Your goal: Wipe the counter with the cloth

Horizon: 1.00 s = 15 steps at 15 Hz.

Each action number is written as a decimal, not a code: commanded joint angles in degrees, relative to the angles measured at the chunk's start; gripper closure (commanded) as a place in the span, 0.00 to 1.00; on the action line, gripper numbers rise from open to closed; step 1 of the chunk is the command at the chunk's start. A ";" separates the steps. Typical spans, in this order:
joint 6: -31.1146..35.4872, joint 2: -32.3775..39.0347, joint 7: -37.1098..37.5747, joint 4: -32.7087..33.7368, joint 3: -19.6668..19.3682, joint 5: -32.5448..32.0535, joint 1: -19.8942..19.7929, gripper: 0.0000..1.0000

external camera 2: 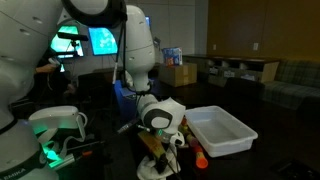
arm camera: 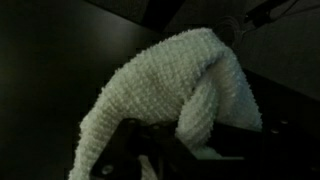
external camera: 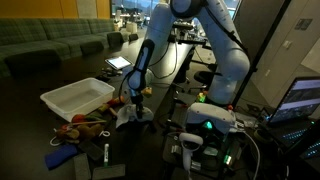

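Note:
A pale, fluffy cloth fills the wrist view, draped down from my gripper onto the dark counter. The fingers are shut on the cloth's upper fold. In an exterior view the gripper hangs low over the counter with the light cloth bunched beneath it. In the other exterior view the gripper is partly hidden by the wrist, and the cloth shows only as a small pale patch.
A white plastic bin stands beside the cloth, also in the other exterior view. Toys and small objects lie near the counter's front. An orange item lies by the bin. Laptop sits behind.

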 commanded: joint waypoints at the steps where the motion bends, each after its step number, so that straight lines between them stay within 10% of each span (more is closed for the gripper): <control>1: 0.23 -1.03 3.60 -0.06 -6.14 -3.55 1.00 0.99; 15: 1.61 5.01 22.53 14.16 -21.51 -12.06 4.79 0.99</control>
